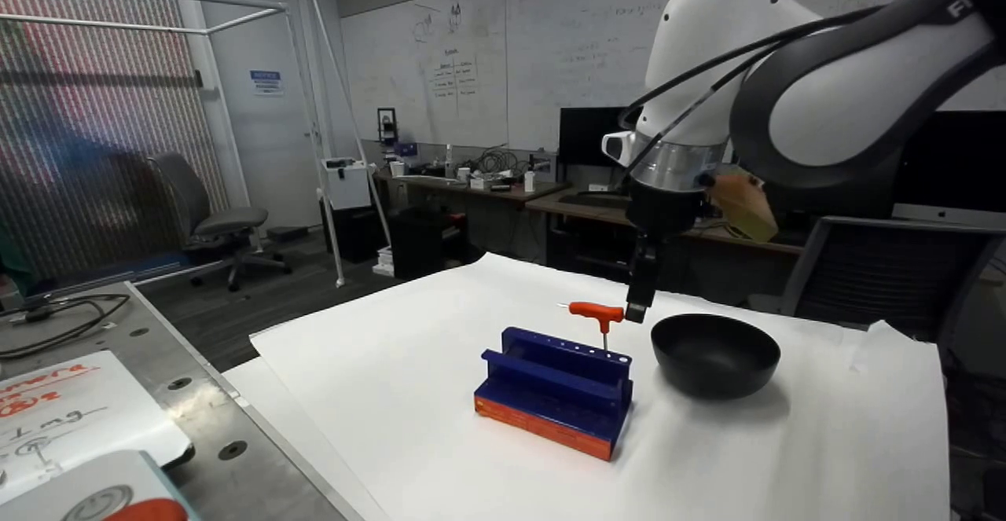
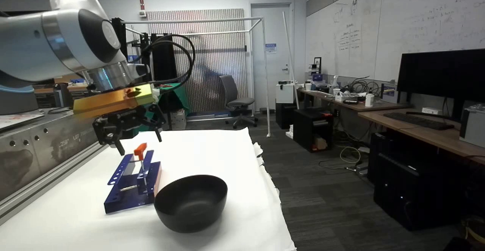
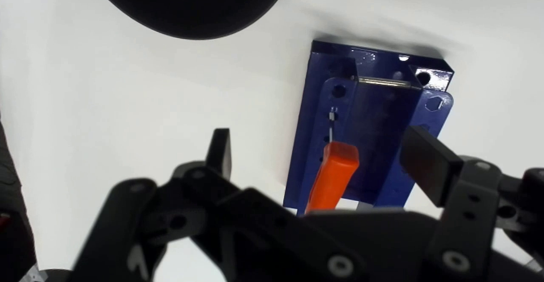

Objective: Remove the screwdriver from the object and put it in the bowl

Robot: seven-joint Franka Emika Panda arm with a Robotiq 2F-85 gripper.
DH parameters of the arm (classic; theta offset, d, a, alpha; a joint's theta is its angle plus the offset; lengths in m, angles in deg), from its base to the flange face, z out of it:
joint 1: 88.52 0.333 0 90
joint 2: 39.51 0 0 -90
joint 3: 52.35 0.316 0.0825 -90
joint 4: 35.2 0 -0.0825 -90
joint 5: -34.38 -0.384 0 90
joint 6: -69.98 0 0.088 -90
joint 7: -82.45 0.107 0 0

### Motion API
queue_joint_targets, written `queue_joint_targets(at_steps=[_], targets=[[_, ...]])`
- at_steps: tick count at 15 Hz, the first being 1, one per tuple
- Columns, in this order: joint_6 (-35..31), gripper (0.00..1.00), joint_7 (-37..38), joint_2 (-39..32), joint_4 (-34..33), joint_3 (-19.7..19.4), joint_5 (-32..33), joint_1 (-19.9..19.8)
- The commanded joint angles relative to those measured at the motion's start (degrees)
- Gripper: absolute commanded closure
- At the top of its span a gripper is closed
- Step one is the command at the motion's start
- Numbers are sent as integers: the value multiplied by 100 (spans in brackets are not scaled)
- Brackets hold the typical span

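In an exterior view a metal bench (image 1: 208,415) lay at eight o'clock, with a grey office chair (image 1: 229,222) farther back at nine. Alongside the bench ran the white-covered desk (image 1: 409,403), which carried the blue holder (image 1: 550,395), an orange-red strip along the holder's six-o'clock side. At one o'clock from the holder's middle stood the screwdriver (image 1: 599,313), its thin shaft upright in the back rail and its red-orange handle lying level on top, a slim pale tip jutting out toward nine. In the wrist view the shaft met that rail at the second hole from the twelve-o'clock end.

In an exterior view the tool (image 2: 140,145) hung at the handle, its two fingers (image 3: 427,163) spread wide, one at nine o'clock from the handle and the other at two. In the wrist view the handle showed between them, with a gap on each side. The white arm (image 1: 707,26) lay between one and two o'clock in an exterior view. There the black bowl (image 1: 717,383) stood upright on the desk, between two and three o'clock from the holder, near it but apart. At three o'clock, beyond the desk, was a black-backed chair (image 1: 888,277).
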Motion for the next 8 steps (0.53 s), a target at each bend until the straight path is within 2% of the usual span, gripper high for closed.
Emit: queue_joint_targets(at_steps=[1, 3, 4, 5, 8], targets=[[400, 0, 405, -642, -742, 53, 254, 90], [547, 0, 574, -887, -994, 41, 299, 170], [612, 25, 621, -996, -1104, 34, 308, 210], [661, 26, 663, -1085, -1202, 22, 335, 247], [823, 51, 769, -1232, -1410, -11, 399, 344]])
